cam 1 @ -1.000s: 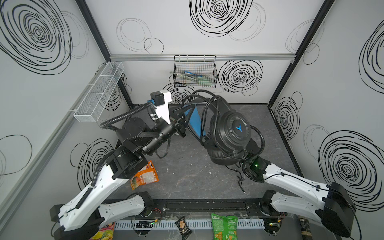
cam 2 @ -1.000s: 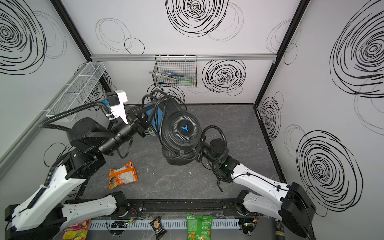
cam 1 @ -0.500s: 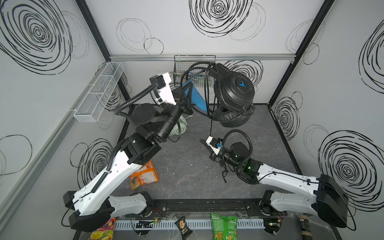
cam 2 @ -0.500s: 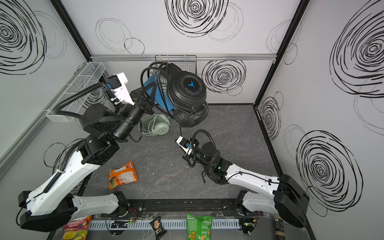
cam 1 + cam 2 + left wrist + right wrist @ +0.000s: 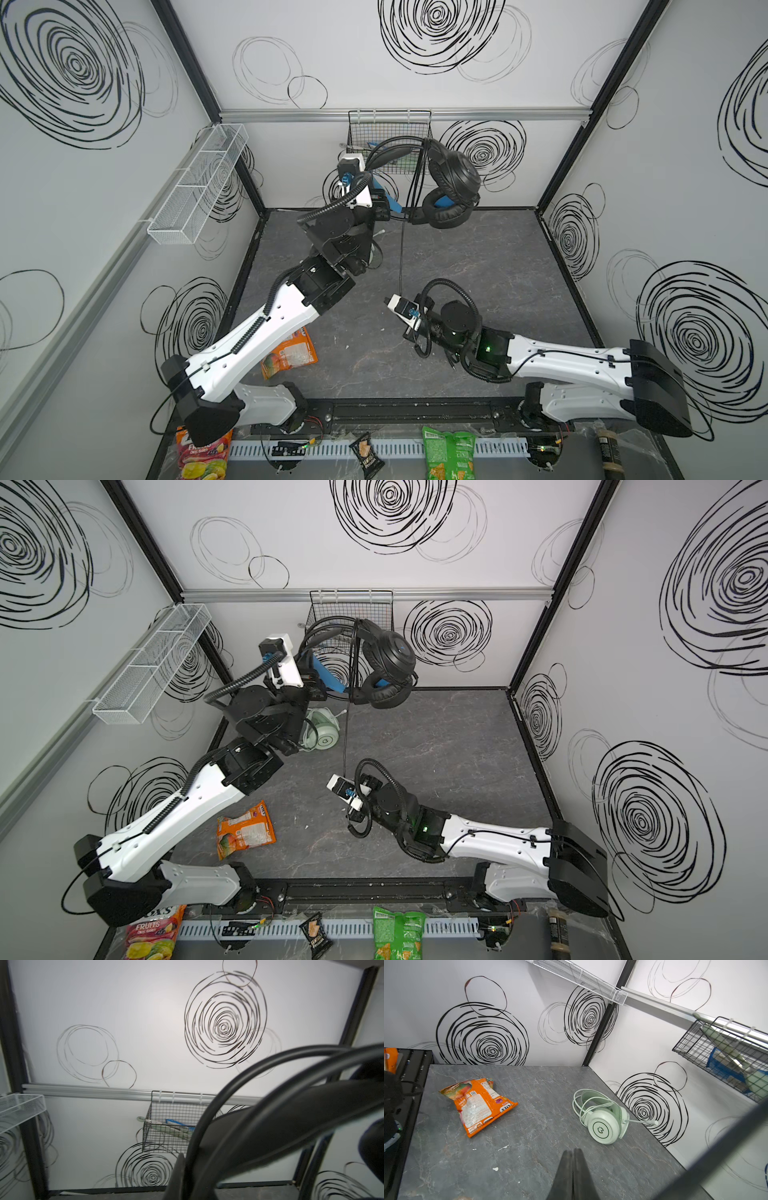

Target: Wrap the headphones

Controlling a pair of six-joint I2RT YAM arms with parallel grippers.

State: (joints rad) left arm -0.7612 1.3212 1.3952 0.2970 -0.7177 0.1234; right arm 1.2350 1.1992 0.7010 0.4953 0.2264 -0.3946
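Note:
The black headphones (image 5: 451, 183) (image 5: 388, 663) hang high at the back, in front of the wire basket. My left gripper (image 5: 380, 205) (image 5: 193, 1167) is shut on their blue-lined headband (image 5: 291, 1109), with cable loops (image 5: 207, 1118) crossing close to the left wrist camera. Their black cable (image 5: 401, 257) drops straight down toward my right wrist. My right gripper (image 5: 572, 1150) is low over the table, shut, and nothing shows between its fingers. The mint-green headphones (image 5: 324, 733) (image 5: 604, 1120) lie flat on the table at the back left, with the white cable coiled round them and the mic boom sticking out.
An orange snack bag (image 5: 289, 353) (image 5: 477, 1103) lies at the front left of the grey table (image 5: 478, 270). A black wire basket (image 5: 388, 137) hangs on the back wall and a white mesh shelf (image 5: 199, 183) on the left wall. Snack packs (image 5: 449, 453) sit beyond the front rail.
My left arm has lifted the black headphones from low over the table's middle up and back toward the basket. My right gripper has shut and come out from under them, staying low.

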